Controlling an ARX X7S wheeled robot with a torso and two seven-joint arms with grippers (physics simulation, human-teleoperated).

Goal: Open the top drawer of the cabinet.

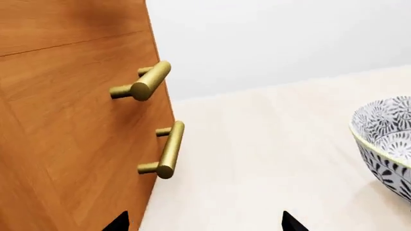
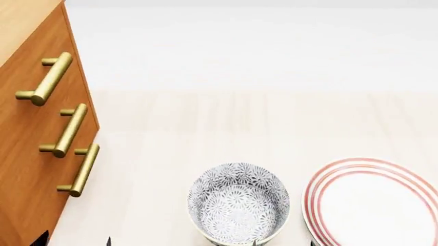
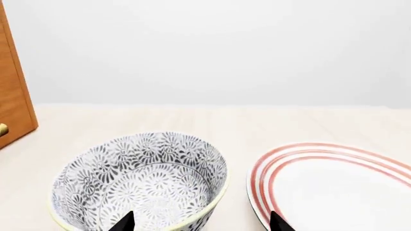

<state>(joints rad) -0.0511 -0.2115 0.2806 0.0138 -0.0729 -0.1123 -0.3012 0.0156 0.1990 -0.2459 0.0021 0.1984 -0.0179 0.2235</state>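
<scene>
My left fingers point(image 1: 119, 222) show only as two dark tips, spread wide apart with nothing between them. My right fingers point(image 3: 125, 222) are the same: two black tips held well apart, gripping nothing. From my head, only slivers of the left and right fingertips point(image 2: 41, 239) show; both arms are hidden.

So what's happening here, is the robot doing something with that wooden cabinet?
Nothing is held yet. The cabinet stands at the robot's left, all three drawers shut; the top drawer and its brass handle are untouched. The left gripper is open, near the cabinet's front and the handles. The right gripper is open too, above the patterned bowl, which sits beside a red-ringed plate.
</scene>
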